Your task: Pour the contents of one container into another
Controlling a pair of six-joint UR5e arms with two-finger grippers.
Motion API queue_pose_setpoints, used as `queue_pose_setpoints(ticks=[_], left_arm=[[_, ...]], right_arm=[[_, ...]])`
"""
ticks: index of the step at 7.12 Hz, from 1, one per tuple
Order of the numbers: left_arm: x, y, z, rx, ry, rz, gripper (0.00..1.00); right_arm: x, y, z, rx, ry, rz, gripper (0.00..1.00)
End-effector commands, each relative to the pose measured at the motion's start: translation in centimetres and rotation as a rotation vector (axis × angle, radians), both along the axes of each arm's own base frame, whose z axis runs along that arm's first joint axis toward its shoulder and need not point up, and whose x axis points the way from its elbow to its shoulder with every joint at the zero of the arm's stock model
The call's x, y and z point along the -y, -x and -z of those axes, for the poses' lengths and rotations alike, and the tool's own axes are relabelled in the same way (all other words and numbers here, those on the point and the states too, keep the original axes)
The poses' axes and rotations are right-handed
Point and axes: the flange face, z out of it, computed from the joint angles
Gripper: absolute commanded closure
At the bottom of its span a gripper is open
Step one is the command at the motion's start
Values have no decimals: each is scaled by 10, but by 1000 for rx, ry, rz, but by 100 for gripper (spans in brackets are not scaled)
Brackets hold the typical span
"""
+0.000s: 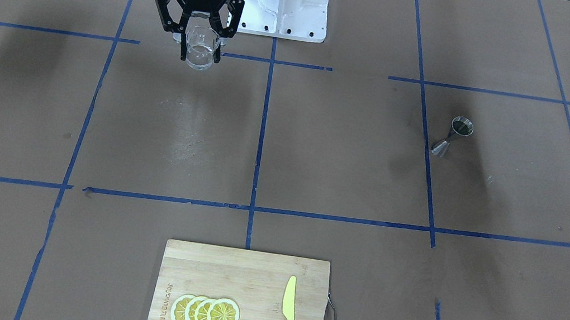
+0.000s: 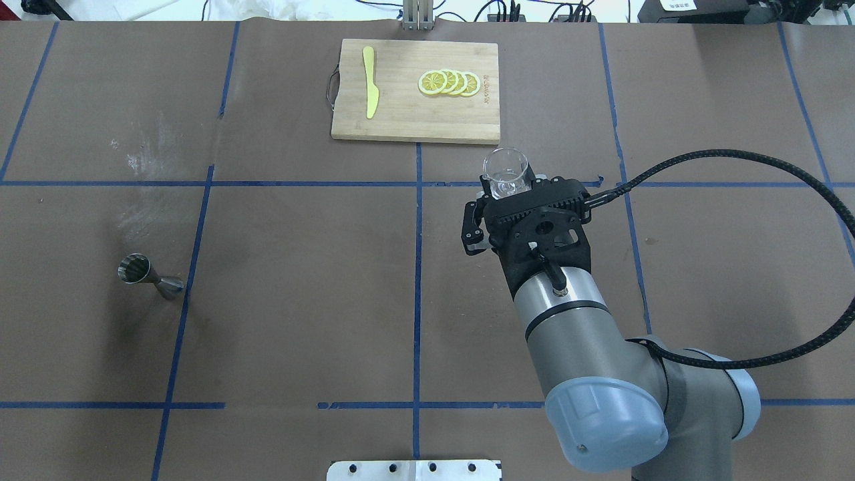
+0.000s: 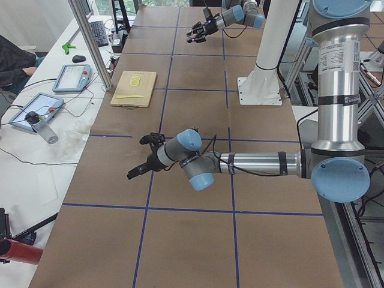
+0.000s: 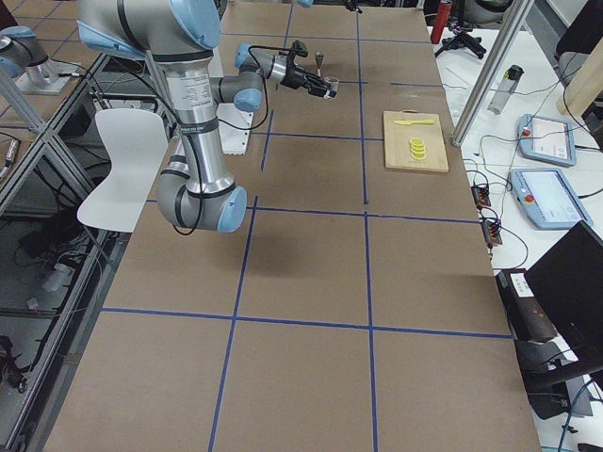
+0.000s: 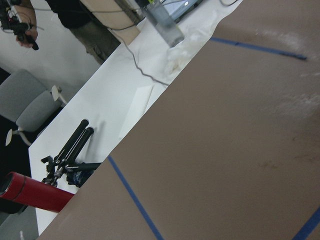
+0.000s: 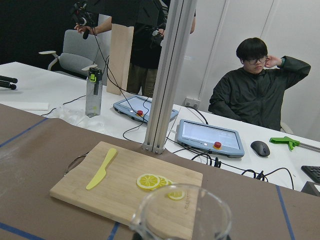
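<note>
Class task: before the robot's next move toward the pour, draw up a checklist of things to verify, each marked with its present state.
1. Right end effector shut on the glass beaker: ok.
2. That glass beaker upright, mouth up: ok.
3. Liquid in the glass beaker: cannot tell.
4. Jigger well apart from the cutting board: ok.
5. Jigger standing upright: cannot tell.
6. Left end effector open or shut: cannot tell.

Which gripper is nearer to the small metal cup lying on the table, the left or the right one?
Left. The left gripper hovers on the metal cup's side of the table; the right gripper holds a glass beyond the centre line.
</note>
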Motion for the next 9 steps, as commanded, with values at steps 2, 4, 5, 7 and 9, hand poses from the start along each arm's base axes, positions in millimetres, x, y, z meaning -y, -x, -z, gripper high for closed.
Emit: queue_pose_setpoints(ticks=[2, 4, 5, 7, 9], left_arm=[[32, 71, -20, 67, 376, 57, 0], [16, 92, -63, -139, 610, 56, 0], [1, 92, -76, -245, 724, 15, 0], [-15, 92, -84, -397, 884, -22, 0], [-18, 103, -70, -432, 925, -3, 0]], right_arm=[[0, 1, 0, -1, 0, 0, 100], [0, 1, 0, -1, 0, 0, 100], [0, 1, 0, -1, 0, 0, 100], [0, 2, 0, -1, 1, 3, 100], [0, 2, 0, -2, 0, 3, 100]])
